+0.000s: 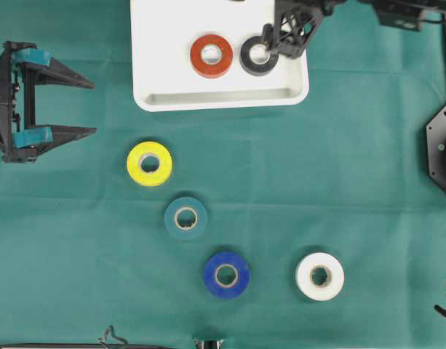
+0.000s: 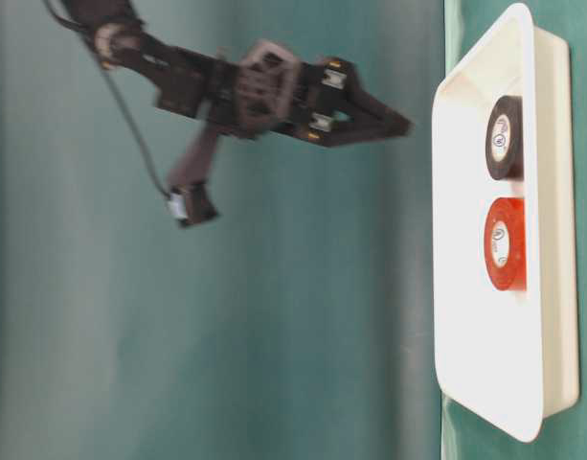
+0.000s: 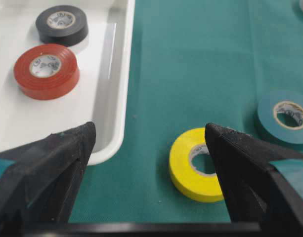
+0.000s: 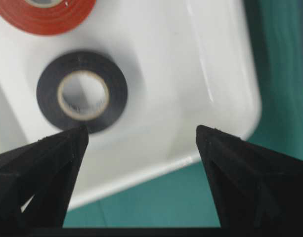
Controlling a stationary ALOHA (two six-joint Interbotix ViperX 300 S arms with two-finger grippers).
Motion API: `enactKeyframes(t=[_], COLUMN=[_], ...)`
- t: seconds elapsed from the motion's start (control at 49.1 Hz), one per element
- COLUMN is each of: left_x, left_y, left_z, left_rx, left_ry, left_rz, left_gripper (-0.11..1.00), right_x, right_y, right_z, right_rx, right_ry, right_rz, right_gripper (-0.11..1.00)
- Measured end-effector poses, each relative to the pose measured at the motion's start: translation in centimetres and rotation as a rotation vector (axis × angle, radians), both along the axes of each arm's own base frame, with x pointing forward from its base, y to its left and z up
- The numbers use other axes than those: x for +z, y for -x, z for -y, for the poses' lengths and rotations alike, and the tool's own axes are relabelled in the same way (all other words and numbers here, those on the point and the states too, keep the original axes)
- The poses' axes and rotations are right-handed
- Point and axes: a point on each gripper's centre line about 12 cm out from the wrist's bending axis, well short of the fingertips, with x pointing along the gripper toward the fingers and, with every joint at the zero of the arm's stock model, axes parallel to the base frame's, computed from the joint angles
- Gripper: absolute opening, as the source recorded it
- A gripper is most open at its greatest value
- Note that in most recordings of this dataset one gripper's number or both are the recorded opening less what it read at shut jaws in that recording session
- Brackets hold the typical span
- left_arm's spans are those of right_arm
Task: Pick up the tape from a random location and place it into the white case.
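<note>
A green cloth (image 1: 353, 160) covers the whole table. On it at the top edge lies the white case (image 1: 164, 65), a shallow tray with a raised rim. Two tape rolls lie flat inside it, near each other but not touching: a red roll (image 1: 212, 55) and a black roll (image 1: 256, 57).

The right gripper (image 4: 141, 136) hangs above the tray over the black roll, its jaws spread wide and holding nothing; in the overhead view its frame partly covers that roll. The left gripper (image 1: 81, 107) sits at the left edge of the cloth, also wide apart and empty.

Four more rolls lie on the bare cloth below the tray: a yellow roll (image 1: 150, 163) nearest the left gripper, then a teal roll (image 1: 185, 217), a blue roll (image 1: 225, 275) and a white roll (image 1: 320, 276).
</note>
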Motion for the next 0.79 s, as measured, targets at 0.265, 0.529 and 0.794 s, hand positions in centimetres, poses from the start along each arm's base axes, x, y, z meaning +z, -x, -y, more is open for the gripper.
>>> enactKeyframes(t=[0.265, 0.529, 0.794], left_x=[0.0, 0.0, -0.1], left_y=[0.0, 0.0, 0.0], left_z=[0.0, 0.0, 0.0], left_rx=[-0.001, 0.000, 0.000], left_ry=[-0.001, 0.000, 0.001], left_rz=[-0.002, -0.002, -0.008], left_gripper=[0.97, 0.97, 0.97], right_x=[3.2, 3.2, 2.9], right_y=[1.3, 1.0, -0.9], right_z=[-0.5, -0.8, -5.8], right_rx=[-0.008, -0.001, 0.129], right_ry=[0.020, 0.021, 0.009], right_rz=[0.039, 0.053, 0.058], right_gripper=[0.88, 0.87, 0.87])
